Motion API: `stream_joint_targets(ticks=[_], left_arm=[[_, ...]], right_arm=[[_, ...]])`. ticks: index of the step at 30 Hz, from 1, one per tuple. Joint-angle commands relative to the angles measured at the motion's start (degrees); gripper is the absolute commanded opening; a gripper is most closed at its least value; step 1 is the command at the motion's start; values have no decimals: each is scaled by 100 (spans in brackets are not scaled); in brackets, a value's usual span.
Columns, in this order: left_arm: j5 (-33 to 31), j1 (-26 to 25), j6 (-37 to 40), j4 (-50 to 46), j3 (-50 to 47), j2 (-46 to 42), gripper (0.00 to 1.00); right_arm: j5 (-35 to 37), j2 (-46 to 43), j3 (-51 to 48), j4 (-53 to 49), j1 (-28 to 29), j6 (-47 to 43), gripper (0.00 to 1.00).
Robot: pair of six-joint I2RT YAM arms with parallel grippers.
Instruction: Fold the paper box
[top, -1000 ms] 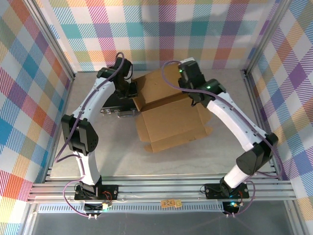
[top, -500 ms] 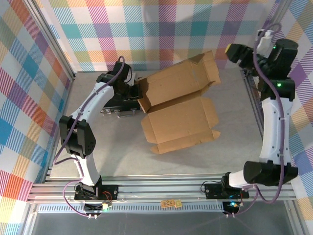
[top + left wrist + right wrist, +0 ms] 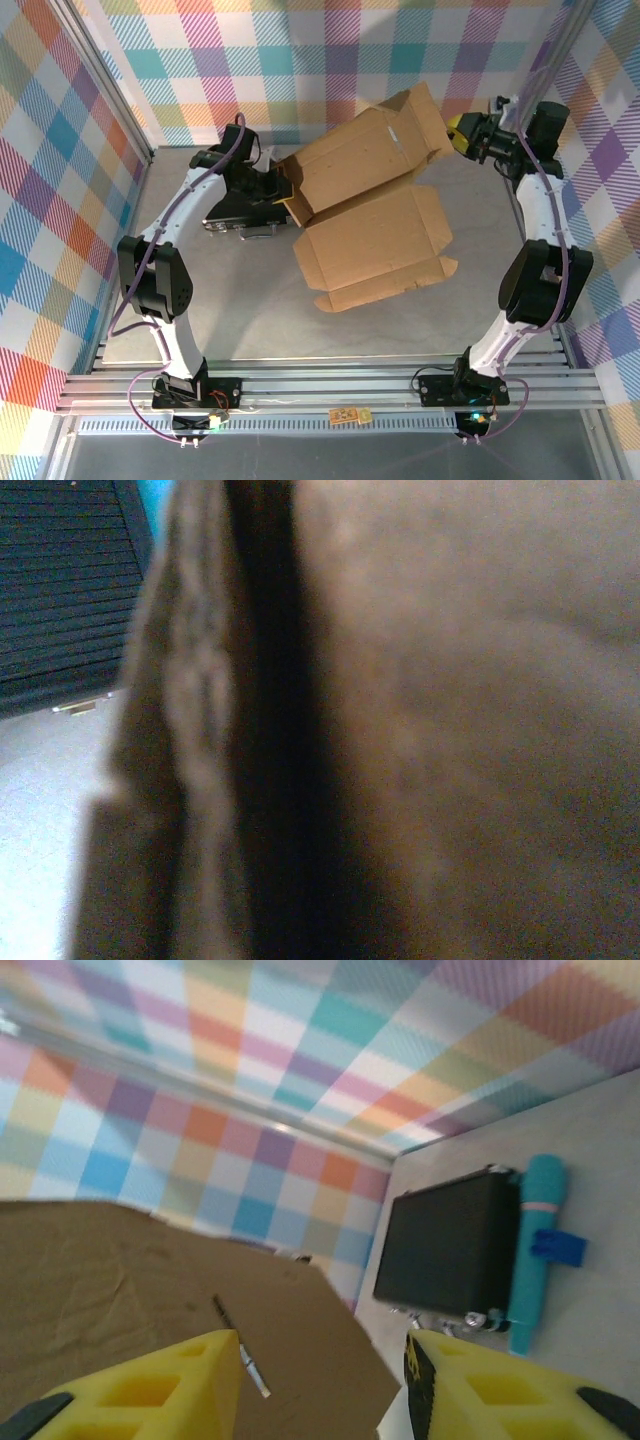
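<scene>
Right wrist view has the right gripper (image 3: pixel 320 1392) with its yellow fingers (image 3: pixel 150 1395) spread apart, the brown paper box (image 3: pixel 150 1280) just beyond them. Past the box, a black case (image 3: pixel 455 1245) lies beside a teal tool (image 3: pixel 535 1250). From the top camera, the left gripper (image 3: pixel 272 188) meets the box's left corner. Its jaws are hidden, so I cannot tell their state. The box sits mid-table (image 3: pixel 250 300), its rear panel lifted.

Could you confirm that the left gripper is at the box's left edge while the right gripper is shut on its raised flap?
Not quite: the right gripper is open, not shut on the flap; its yellow fingers are spread apart in the right wrist view. The left gripper is indeed at the box's left edge.
</scene>
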Motion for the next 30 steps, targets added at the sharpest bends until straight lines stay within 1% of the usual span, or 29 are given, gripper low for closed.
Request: stream_joint_targets(ticks=[1,3,8,13,16,20,23,26,30], left_arm=[[412,61,8,110,76,161,0],[408,61,20,46,151,245,0],[341,62,2,-6,270,336,0],[300,62,2,-140,390,398,0],[311,66,2,-148,398,380,0],[323,61,11,-208,425,369,0],[320,66,4,-226,434,345,0],[311,62,-16,-236,425,312,0],[294,61,-33,-240,392,275,0]], right_arm=[[-642,-214,92,1196,136,571,48],[-685,-156,204,1390,236,747,49],[-732,-180,401,754,531,259,49],[-652,-294,553,-308,748,-599,51],[-589,-274,773,-1254,864,-1382,54],[-498,-240,1013,-2012,1083,-2084,55],[-299,-253,1209,-2673,1222,-2663,55],[46,-274,1366,-3301,1341,-3218,55],[347,-349,1457,-3638,1433,-3567,57]])
